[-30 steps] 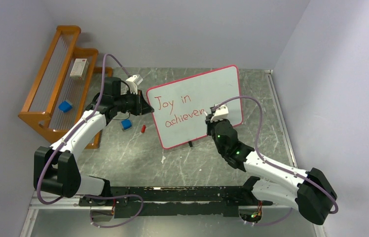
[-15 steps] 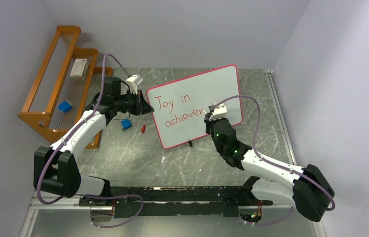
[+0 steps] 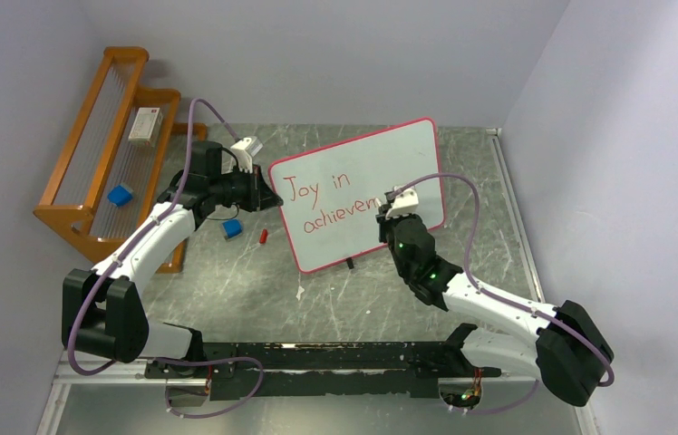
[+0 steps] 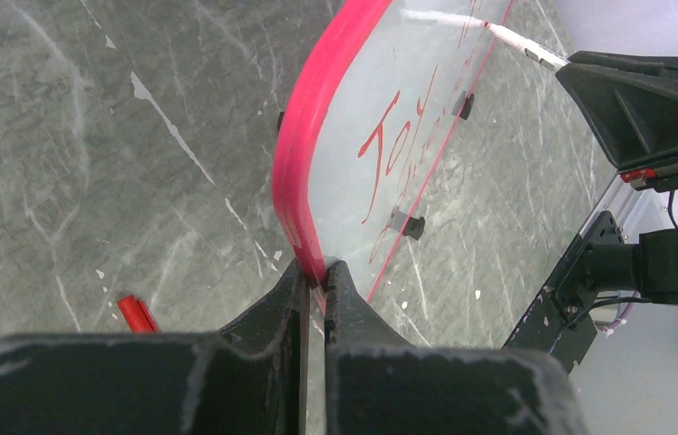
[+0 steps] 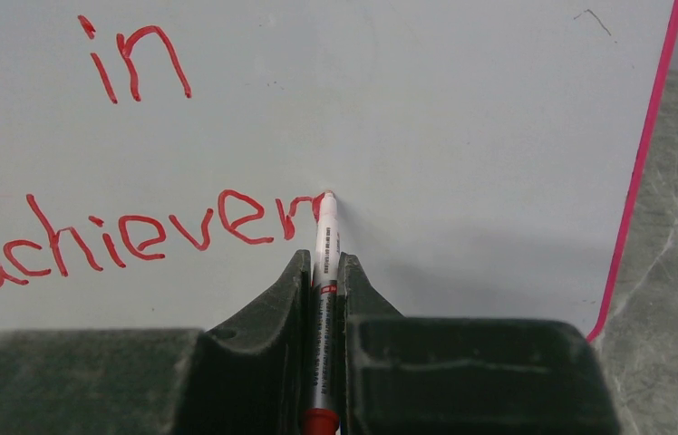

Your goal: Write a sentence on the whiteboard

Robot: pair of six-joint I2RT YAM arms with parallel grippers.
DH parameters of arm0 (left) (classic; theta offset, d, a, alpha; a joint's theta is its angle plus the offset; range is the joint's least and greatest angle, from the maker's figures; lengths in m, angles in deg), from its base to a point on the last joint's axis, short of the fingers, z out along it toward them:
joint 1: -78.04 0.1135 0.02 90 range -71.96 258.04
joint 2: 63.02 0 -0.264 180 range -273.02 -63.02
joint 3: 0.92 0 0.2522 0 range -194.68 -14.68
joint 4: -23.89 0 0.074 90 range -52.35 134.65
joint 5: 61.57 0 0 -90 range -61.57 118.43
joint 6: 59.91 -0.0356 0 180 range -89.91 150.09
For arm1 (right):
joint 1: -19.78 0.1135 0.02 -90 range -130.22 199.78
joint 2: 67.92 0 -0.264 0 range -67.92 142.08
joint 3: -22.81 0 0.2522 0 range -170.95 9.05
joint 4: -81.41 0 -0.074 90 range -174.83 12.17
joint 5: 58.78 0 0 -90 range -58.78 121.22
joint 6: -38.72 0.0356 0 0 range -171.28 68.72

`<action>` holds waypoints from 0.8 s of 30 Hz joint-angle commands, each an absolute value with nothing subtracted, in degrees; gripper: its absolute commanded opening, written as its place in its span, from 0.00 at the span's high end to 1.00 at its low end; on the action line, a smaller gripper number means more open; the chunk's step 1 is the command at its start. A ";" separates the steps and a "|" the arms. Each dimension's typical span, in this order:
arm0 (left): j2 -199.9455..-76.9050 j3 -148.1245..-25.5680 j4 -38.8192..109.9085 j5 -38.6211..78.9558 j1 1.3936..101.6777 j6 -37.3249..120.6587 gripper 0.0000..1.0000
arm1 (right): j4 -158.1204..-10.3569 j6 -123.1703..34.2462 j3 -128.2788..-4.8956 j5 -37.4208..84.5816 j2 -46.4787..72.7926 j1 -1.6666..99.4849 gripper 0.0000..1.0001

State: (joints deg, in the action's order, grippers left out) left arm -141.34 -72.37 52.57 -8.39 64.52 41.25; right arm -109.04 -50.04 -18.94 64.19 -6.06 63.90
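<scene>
top external: left jaws tight on whiteboard [image 3: 381, 159] edge, right jaws tight on marker [image 5: 325, 237]; red cap [image 3: 263, 236], blue block [image 3: 233, 229] alongside

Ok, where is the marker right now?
In the right wrist view the marker sits clamped in the right hand, its tip on the whiteboard at the end of the second red line of writing.

whiteboard [image 3: 381, 159] ctr of table [image 3: 254, 272], rack [image 3: 100, 172] L
</scene>
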 commanded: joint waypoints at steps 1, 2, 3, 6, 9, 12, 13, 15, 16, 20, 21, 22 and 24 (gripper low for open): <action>-141.19 -72.20 52.15 -3.15 65.91 38.57 0.95 | -110.69 -49.63 -20.04 65.70 -6.21 63.05 1.00; -141.21 -72.22 52.15 -3.12 65.91 38.56 0.95 | -110.34 -49.42 -20.04 65.78 -6.22 63.07 1.00; -141.21 -72.29 52.15 -3.08 65.91 38.55 0.95 | -110.06 -49.27 -20.00 65.87 -6.29 62.96 1.00; -141.23 -72.33 52.15 -3.21 65.91 38.53 0.95 | -109.22 -48.55 -19.47 66.07 -6.78 62.85 1.00; -141.19 -72.27 52.15 -3.12 65.91 38.55 0.95 | -107.98 -47.75 -19.19 65.68 -7.08 62.90 1.00; -141.23 -72.27 52.15 -3.08 65.91 38.61 0.95 | -106.90 -46.96 -18.66 65.38 -7.42 62.89 1.00; -141.19 -72.30 52.15 -3.01 65.91 38.61 0.95 | -106.43 -46.68 -18.61 65.19 -7.53 62.85 1.00; -141.24 -72.29 52.23 -2.95 65.91 38.58 0.95 | -105.52 -46.22 -18.38 65.14 -7.83 62.89 1.00; -141.22 -72.31 52.19 -3.01 65.91 38.54 0.95 | -105.04 -45.93 -18.23 65.14 -8.07 62.85 1.00; -141.32 -72.33 52.11 -3.16 65.91 38.59 0.95 | -103.22 -45.06 -17.79 65.06 -8.91 62.85 1.00; -141.31 -72.31 52.14 -3.19 65.91 38.59 0.95 | -102.94 -44.89 -17.63 65.14 -9.13 62.86 1.00; -141.30 -72.25 52.15 -3.21 65.91 38.58 0.95 | -102.80 -44.82 -17.45 65.10 -9.27 62.91 1.00; -141.25 -72.26 52.15 -3.10 65.91 38.61 0.95 | -102.26 -44.52 -17.21 65.07 -9.55 62.85 1.00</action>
